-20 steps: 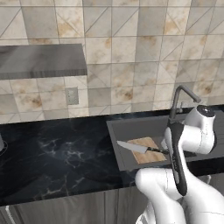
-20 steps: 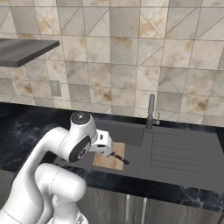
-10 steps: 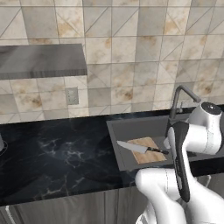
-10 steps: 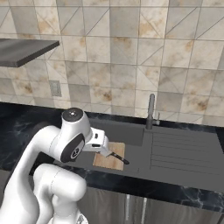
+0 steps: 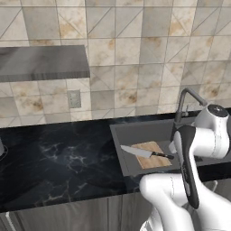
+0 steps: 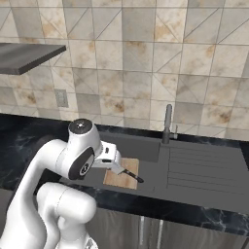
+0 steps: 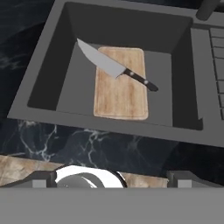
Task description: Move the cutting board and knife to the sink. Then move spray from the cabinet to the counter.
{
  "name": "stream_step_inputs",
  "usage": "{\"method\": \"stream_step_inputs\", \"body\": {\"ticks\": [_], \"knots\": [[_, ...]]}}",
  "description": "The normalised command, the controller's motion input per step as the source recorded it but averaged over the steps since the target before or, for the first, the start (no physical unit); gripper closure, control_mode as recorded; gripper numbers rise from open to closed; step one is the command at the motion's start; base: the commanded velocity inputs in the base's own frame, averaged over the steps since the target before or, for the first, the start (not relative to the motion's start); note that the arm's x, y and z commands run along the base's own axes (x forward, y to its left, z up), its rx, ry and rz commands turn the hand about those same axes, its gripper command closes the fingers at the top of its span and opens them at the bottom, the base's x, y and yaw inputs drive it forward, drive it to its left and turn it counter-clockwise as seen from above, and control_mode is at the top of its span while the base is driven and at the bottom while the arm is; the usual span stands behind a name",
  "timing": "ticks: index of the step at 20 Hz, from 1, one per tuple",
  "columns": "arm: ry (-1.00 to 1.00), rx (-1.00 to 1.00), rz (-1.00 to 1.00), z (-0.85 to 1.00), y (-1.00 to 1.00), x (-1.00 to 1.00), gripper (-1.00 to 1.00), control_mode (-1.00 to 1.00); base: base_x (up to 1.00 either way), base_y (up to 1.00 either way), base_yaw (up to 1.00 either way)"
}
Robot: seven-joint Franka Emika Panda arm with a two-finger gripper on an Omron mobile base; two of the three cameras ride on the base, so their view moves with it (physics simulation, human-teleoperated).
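Observation:
The cutting board lies flat on the floor of the sink. The knife rests slantwise across the board, blade toward the far left corner. My gripper hangs open and empty above the sink's near rim, its fingertips wide apart. From the right base, the gripper sits just left of the board, above the sink. From the left base, board and knife lie in the sink, just left of my arm. The cabinet hangs upper left. The spray is out of view.
A curved faucet stands behind the basin, with a ribbed drainboard to its right. The black counter stretches left of the sink. A wall outlet sits on the tiles below the cabinet.
My arm's elbow has swung outward and the hand has drawn back a little from the basin. Board and knife have stayed where they lie.

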Motion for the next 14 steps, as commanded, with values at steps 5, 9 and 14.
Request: {"method": "stream_step_inputs", "body": {"ticks": [5,9,14], "knots": [[0.0,0.0,0.0,0.0,0.0,-0.02,-1.0,1.0,-0.21,0.0,0.0],[0.0,0.0,0.0,0.0,0.0,0.0,-1.0,1.0,-0.61,0.0,0.0],[0.0,0.0,0.0,0.0,0.0,0.0,-1.0,1.0,-0.74,0.0,0.0]]}}
